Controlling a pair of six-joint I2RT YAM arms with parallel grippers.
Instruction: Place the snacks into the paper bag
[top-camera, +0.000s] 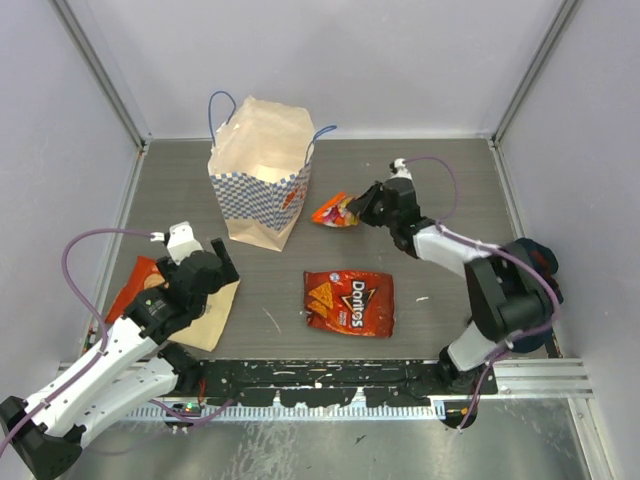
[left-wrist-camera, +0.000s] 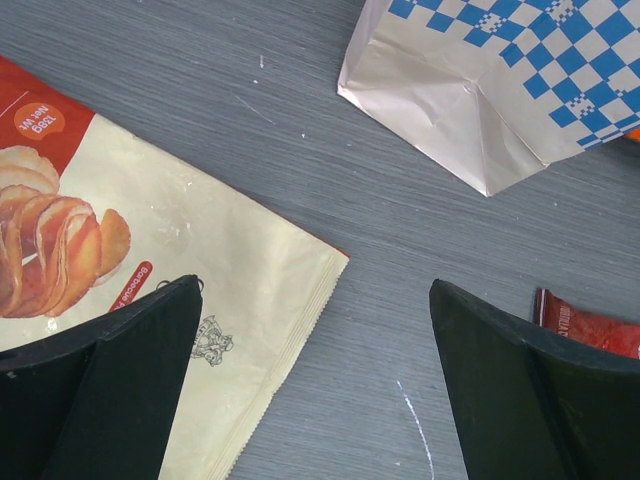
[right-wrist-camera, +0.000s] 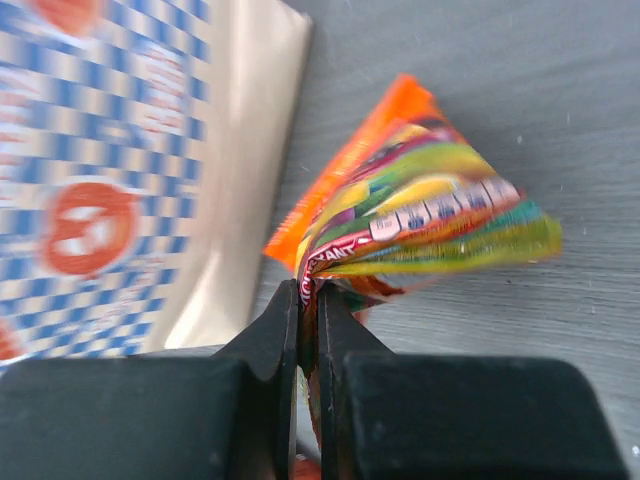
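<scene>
The tan paper bag (top-camera: 258, 178) with its blue-checked band stands open at the back left of the table; its side also fills the left of the right wrist view (right-wrist-camera: 120, 170). Just right of it, my right gripper (top-camera: 362, 208) is shut on the edge of a small orange, yellow and green candy pack (right-wrist-camera: 420, 215), seen from above too (top-camera: 335, 211). A red Doritos bag (top-camera: 350, 301) lies flat mid-table. A cream and red-orange chip packet (left-wrist-camera: 150, 250) lies at the left under my left gripper (left-wrist-camera: 315, 385), which is open above its corner.
The paper bag's bottom corner (left-wrist-camera: 480, 100) shows at the top right of the left wrist view, and a red packet's edge (left-wrist-camera: 590, 325) peeks beside the right finger. Grey walls enclose the table on three sides.
</scene>
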